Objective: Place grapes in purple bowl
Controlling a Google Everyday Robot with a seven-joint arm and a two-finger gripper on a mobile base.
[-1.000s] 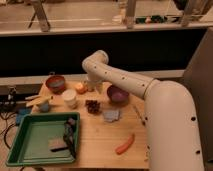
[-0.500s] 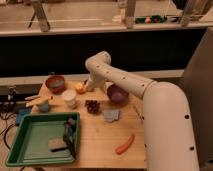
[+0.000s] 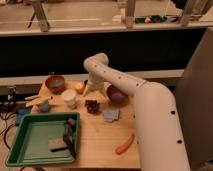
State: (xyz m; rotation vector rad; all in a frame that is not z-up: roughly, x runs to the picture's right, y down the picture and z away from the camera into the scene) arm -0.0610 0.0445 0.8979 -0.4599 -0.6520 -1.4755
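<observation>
The grapes (image 3: 92, 106), a small dark bumpy cluster, lie on the wooden table (image 3: 100, 145) near its middle. The purple bowl (image 3: 116, 94) stands just to their right, toward the back. My white arm comes in from the right, bends at the elbow and reaches down. My gripper (image 3: 93, 96) hangs right over the grapes, between the white cup (image 3: 69, 98) and the purple bowl. It does not touch the grapes.
An orange fruit (image 3: 80, 87) and a reddish bowl (image 3: 55, 83) sit at the back left. A green tray (image 3: 20, 150) holding a sponge and a dark object fills the front left. A grey-blue cloth (image 3: 111, 115) and an orange carrot-like piece (image 3: 125, 144) lie in front.
The arm has shifted only slightly over the grapes. The grapes, the bowl and the other things have not moved.
</observation>
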